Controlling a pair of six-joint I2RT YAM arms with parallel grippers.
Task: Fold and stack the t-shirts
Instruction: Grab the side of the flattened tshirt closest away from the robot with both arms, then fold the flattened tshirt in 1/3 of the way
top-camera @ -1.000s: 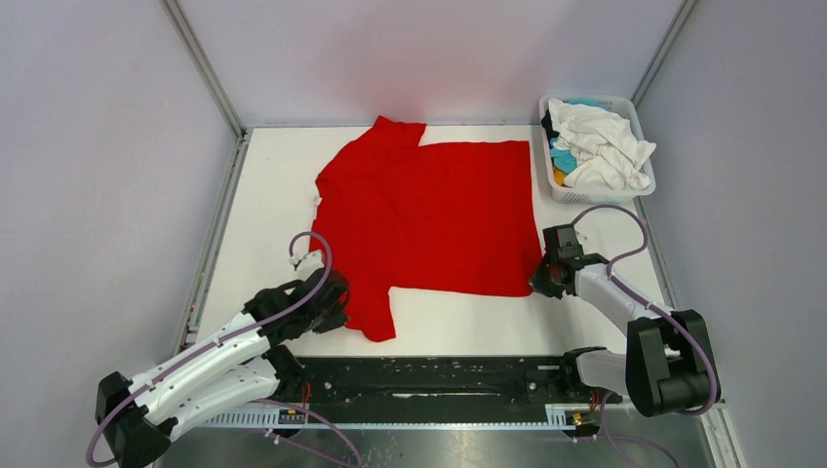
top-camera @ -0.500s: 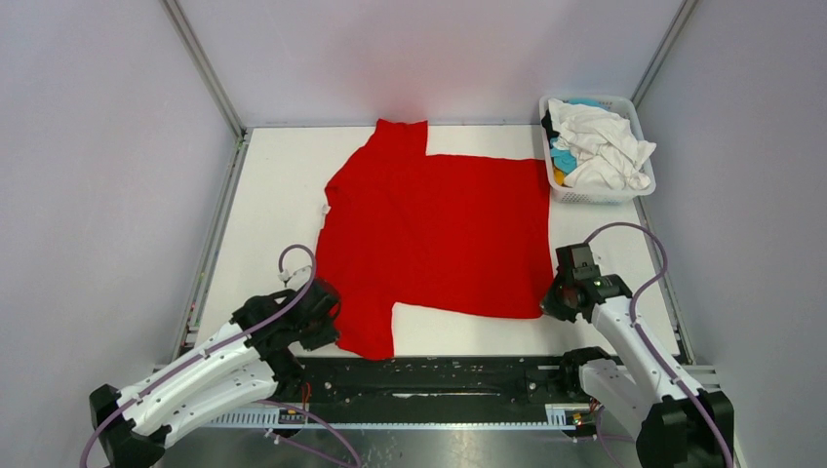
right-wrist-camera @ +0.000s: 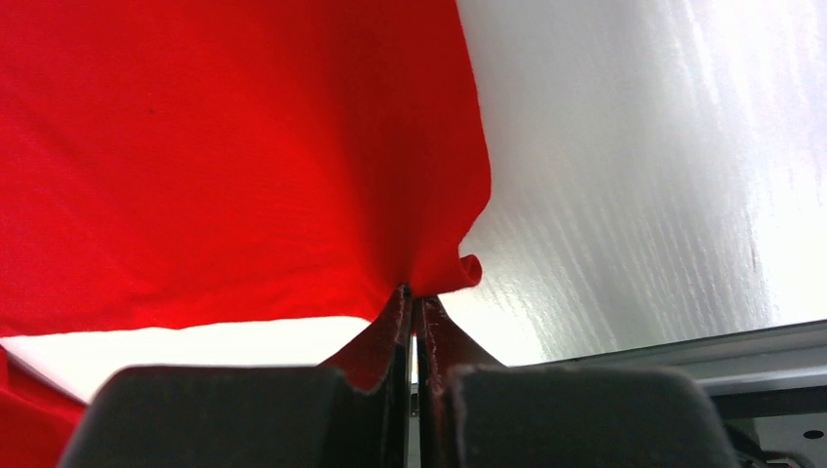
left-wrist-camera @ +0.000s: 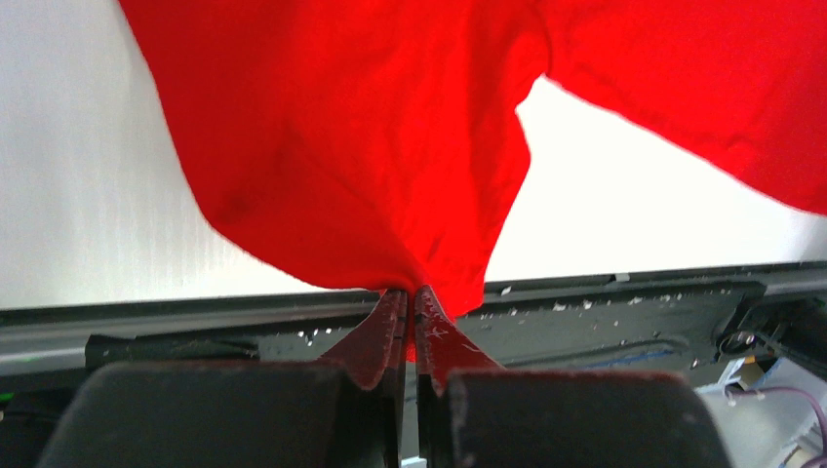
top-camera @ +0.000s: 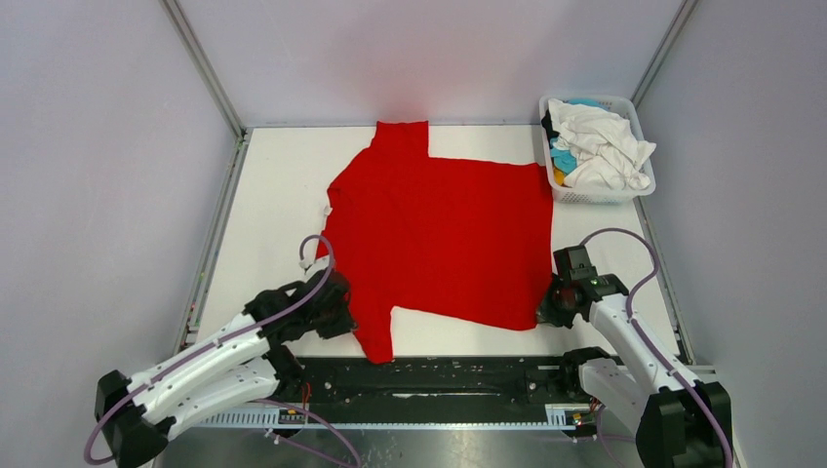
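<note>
The red t-shirt (top-camera: pixel 439 239) lies spread flat across the middle of the white table (top-camera: pixel 268 195), one sleeve at the far edge and one sleeve near the front left. My left gripper (top-camera: pixel 339 317) is shut on the edge of the near sleeve (left-wrist-camera: pixel 390 175). My right gripper (top-camera: pixel 543 310) is shut on the shirt's near right corner (right-wrist-camera: pixel 444 268). White, turquoise and black shirts (top-camera: pixel 600 146) are piled in the basket.
The white lattice-sided basket (top-camera: pixel 597 196) stands at the far right corner. A black rail (top-camera: pixel 439 375) runs along the table's near edge between the arm bases. Grey walls close in the left, far and right sides.
</note>
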